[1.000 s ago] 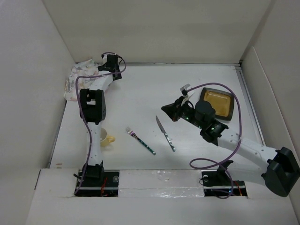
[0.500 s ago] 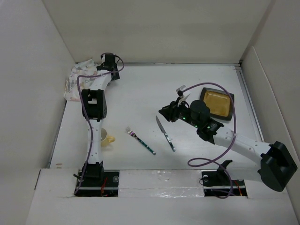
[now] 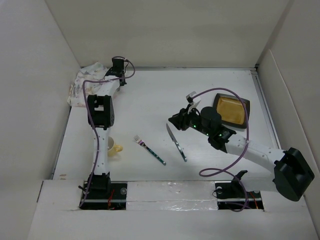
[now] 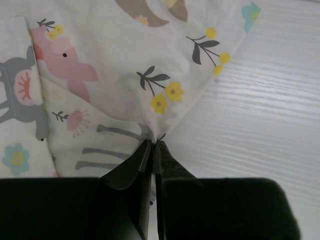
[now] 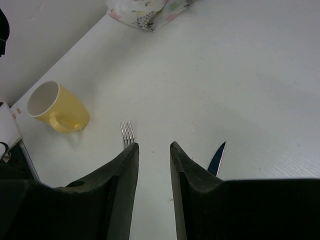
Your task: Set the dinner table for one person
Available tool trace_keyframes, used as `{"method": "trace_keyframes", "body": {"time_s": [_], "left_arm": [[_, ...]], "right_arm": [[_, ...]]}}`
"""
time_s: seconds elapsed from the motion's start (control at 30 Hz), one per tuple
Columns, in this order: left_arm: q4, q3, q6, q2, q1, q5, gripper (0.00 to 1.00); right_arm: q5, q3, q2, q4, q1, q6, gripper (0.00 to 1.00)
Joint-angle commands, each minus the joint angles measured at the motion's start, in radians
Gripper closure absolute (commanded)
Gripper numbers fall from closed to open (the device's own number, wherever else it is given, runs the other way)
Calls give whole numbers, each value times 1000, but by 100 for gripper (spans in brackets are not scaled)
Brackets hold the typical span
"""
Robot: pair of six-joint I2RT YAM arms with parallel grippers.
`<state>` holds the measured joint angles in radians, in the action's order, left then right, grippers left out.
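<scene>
White dinner table (image 3: 150, 95): left gripper (image 4: 154, 145) clamps placemat (image 4: 100, 75) corner, likely for spreading; right gripper (image 5: 152, 147), jaws apart, near knife (image 5: 217, 157).

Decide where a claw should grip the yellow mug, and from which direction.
Probably the rim wall, from above: the yellow mug stands upright with its mouth open, so one finger fits inside. Pick the side away from its handle.
</scene>
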<state>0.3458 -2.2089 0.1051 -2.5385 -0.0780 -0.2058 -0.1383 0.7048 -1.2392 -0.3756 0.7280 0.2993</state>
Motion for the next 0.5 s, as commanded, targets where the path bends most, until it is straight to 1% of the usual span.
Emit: {"method": "trace_keyframes", "body": {"time_s": [0.0,0.13,0.17,0.2,0.23,0.27,0.3,0.37,0.4,0.43,0.47], "left_arm": [[6,60,-57,73,-109,61,100],[-40,84,-79,173,-199,195,100],[-38,86,-85,182,-219,200,100],[-33,87,-99,193,-268,200,100],[-28,92,-140,207,-296,200,100],[-22,104,-162,211,-324,191,100],[-21,113,-183,215,-377,177,100],[-15,147,-226,222,-425,122,100],[-18,178,-235,233,-474,65,100],[-18,178,-235,233,-474,65,100],[-18,186,-232,238,-474,53,96]], "right_arm": [[23,30,17,-62,10,-6,63],[98,42,33,-7,10,3,63],[118,41,55,18,10,3,63],[175,35,66,20,1,3,63],[196,21,78,20,1,4,63],[218,18,105,35,-10,14,63],[254,13,121,47,-10,21,63],[299,-4,148,64,-30,43,63],[345,-22,182,81,-56,67,67],[345,-22,182,81,-56,67,67],[356,-24,205,98,-68,76,70]]}}
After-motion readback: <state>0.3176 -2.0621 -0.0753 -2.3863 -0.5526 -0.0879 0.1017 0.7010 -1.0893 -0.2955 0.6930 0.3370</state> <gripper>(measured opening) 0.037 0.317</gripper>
